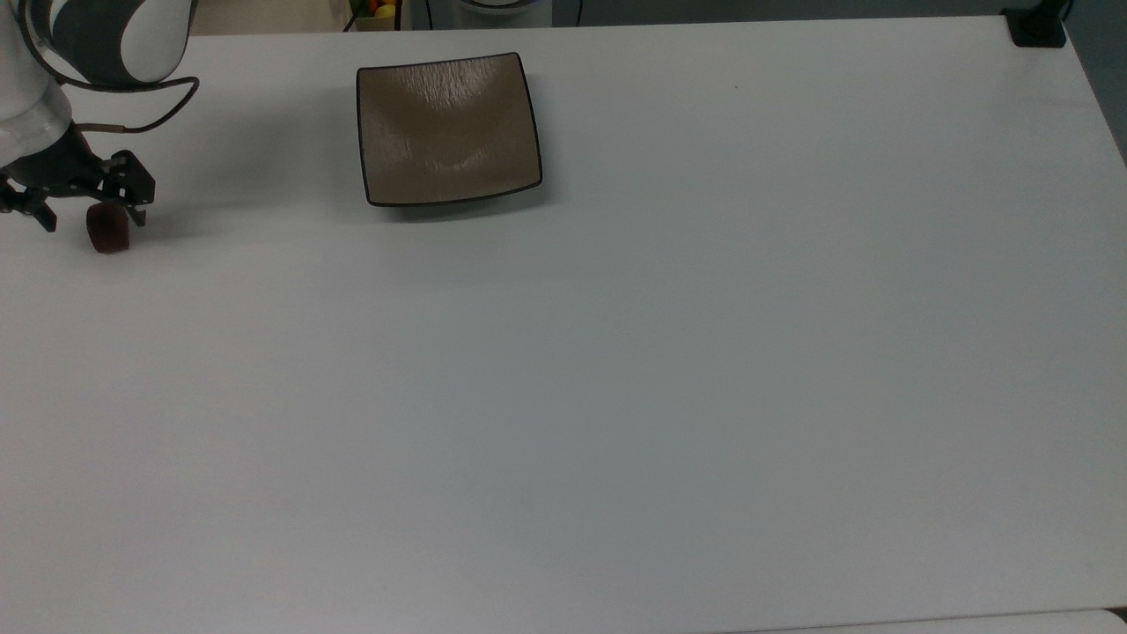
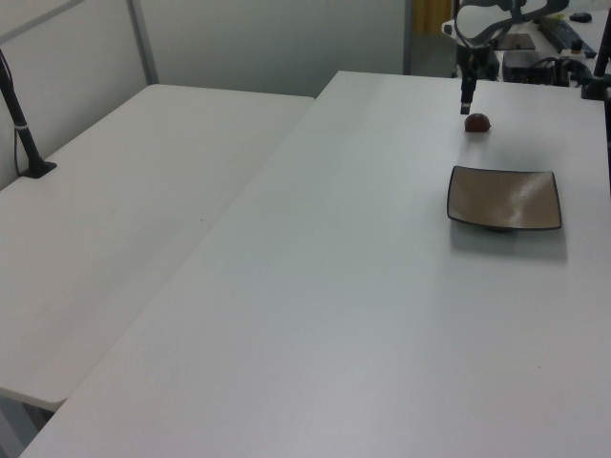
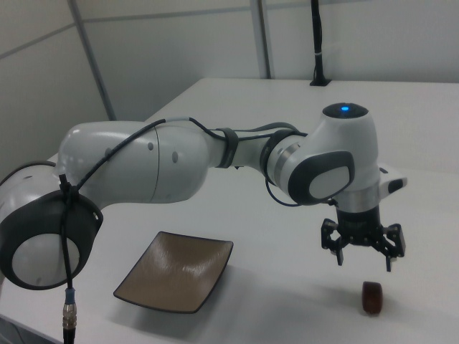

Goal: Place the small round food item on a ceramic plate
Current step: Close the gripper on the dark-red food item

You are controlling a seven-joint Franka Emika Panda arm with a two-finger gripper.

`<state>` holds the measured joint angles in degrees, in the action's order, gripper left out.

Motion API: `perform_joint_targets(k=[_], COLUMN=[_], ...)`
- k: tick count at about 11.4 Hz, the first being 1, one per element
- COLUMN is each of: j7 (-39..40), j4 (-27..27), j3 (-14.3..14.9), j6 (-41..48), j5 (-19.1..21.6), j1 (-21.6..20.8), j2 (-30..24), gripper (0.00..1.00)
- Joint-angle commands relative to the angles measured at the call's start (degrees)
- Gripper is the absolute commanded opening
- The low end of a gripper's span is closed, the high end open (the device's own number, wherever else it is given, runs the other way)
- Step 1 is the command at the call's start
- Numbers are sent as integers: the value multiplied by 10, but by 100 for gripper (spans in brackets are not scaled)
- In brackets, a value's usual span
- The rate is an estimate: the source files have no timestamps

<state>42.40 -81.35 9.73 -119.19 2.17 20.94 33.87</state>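
Glossy reddish-brown small round food item (image 1: 109,234) lies well apart from empty ceramic plate (image 1: 448,128).

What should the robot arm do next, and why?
Probably lower straight down. The gripper hangs open above the food item, which sits on the table apart from the plate; the fingers must straddle it before closing.
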Motion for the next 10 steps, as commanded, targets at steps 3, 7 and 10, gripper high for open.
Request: perform_joint_targets(k=[3, 7, 10], j7=[3, 4, 4], j4=[-64, -85, -85], j3=[-3, -3, -3], j6=[-65, -103, -100], j5=[2, 2, 4], j1=[8, 12, 13], j2=[2, 10, 10], gripper=[100, 81, 48])
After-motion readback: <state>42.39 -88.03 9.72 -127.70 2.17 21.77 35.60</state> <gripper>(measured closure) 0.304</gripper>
